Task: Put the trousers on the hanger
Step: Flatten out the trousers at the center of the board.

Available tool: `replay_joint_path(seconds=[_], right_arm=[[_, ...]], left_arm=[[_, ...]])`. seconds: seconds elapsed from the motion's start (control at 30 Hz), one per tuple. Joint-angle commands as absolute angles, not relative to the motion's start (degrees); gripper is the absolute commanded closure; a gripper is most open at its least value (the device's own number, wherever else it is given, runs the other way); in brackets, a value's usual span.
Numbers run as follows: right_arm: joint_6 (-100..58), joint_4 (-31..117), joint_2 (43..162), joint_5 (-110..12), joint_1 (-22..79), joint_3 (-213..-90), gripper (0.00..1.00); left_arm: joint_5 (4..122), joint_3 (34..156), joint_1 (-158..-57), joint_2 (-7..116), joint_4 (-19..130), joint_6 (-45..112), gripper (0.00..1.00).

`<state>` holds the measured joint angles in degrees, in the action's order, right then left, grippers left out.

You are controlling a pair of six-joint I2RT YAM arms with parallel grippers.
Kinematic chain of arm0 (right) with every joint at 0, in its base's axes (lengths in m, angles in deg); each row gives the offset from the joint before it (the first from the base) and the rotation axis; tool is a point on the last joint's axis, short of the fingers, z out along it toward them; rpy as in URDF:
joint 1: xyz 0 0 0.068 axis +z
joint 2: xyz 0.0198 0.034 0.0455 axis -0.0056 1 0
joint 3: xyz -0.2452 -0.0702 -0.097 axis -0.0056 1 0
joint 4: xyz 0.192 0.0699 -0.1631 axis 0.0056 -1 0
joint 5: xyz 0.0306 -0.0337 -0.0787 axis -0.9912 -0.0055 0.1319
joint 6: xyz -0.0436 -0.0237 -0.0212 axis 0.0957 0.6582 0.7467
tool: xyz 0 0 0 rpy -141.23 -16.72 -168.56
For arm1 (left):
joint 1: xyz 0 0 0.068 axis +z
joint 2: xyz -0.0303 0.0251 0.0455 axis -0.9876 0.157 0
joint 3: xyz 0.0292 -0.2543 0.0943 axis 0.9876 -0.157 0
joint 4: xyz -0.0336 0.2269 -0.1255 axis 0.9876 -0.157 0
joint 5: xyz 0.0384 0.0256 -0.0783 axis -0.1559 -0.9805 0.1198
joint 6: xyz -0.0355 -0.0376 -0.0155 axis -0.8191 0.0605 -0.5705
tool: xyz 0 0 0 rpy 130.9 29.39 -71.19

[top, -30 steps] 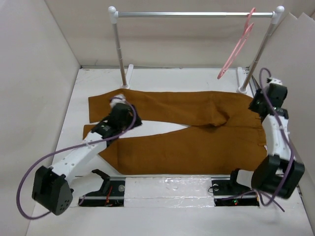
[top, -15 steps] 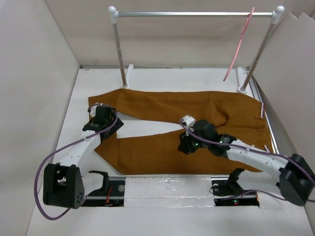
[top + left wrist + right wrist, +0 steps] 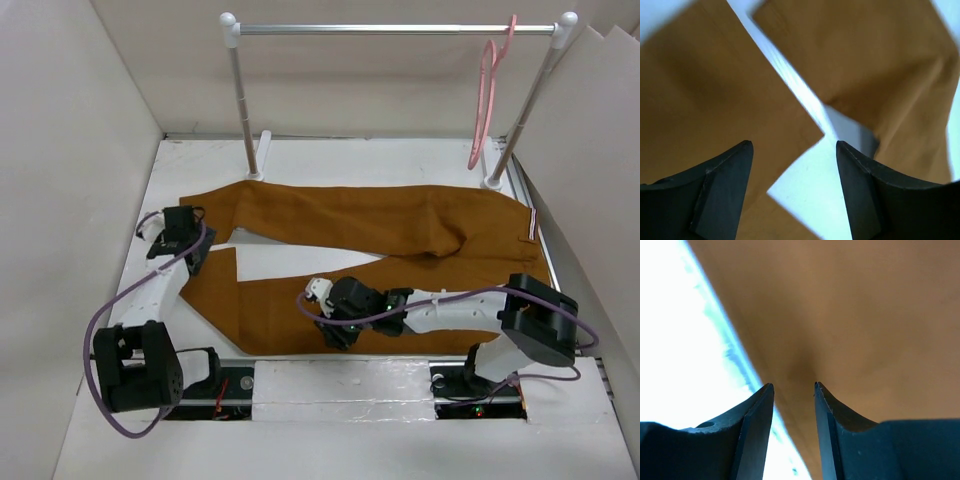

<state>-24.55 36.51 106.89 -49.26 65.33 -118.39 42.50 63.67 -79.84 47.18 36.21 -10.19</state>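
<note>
The rust-brown trousers (image 3: pixel 400 225) lie flat on the white table, legs to the left, waistband to the right. The pink hanger (image 3: pixel 487 95) hangs from the right end of the rail, apart from both arms. My left gripper (image 3: pixel 180 240) is open and empty over the leg cuffs; in the left wrist view (image 3: pixel 792 145) bare table shows between its fingers, with cloth (image 3: pixel 715 85) on both sides. My right gripper (image 3: pixel 335 322) is low over the near leg's front edge. In the right wrist view (image 3: pixel 793 385) its jaws are narrowly apart over the cloth (image 3: pixel 865 315).
The silver-and-white clothes rail (image 3: pixel 400 30) stands across the back on two posts. Beige walls close in the left and right sides. A strip of bare table (image 3: pixel 290 262) shows between the two trouser legs.
My right arm has swept from the right edge across the trousers to the near leg's front edge. My left gripper has moved left and lower over the leg cuffs. The hanger has swung on the rail.
</note>
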Motion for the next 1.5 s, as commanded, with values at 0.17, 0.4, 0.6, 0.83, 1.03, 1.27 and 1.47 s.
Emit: replay_joint_path(seconds=[0.17,0.4,0.6,0.83,1.03,1.27,1.47], right_arm=[[-22.9,38.3,107.8,-48.3,70.4,-122.2,0.56],[-23.6,36.8,105.9,-46.9,71.0,-122.0,0.55],[-22.8,29.6,99.8,-39.1,69.9,-122.2,0.55],[-22.7,24.6,94.4,-36.0,64.0,-121.5,0.56],[-21.5,18.8,80.6,-34.2,55.4,-118.7,0.61],[-19.6,18.0,77.4,-40.6,46.9,-114.8,0.60],[-18.9,19.1,79.4,-43.8,46.9,-116.0,0.57]], left_arm=[[44.6,75.0,-71.3,59.1,38.1,-9.2,0.37],[43.6,83.6,-70.8,72.3,35.1,-9.4,0.36],[41.6,86.6,-69.5,77.6,31.6,-10.3,0.43],[41.0,85.6,-68.0,80.3,33.9,-9.4,0.48],[38.6,90.6,-66.4,84.7,32.6,-6.3,1.00],[36.5,92.4,-65.2,79.1,34.3,-1.8,1.00],[35.0,96.1,-65.2,77.1,33.6,0.9,1.00]])
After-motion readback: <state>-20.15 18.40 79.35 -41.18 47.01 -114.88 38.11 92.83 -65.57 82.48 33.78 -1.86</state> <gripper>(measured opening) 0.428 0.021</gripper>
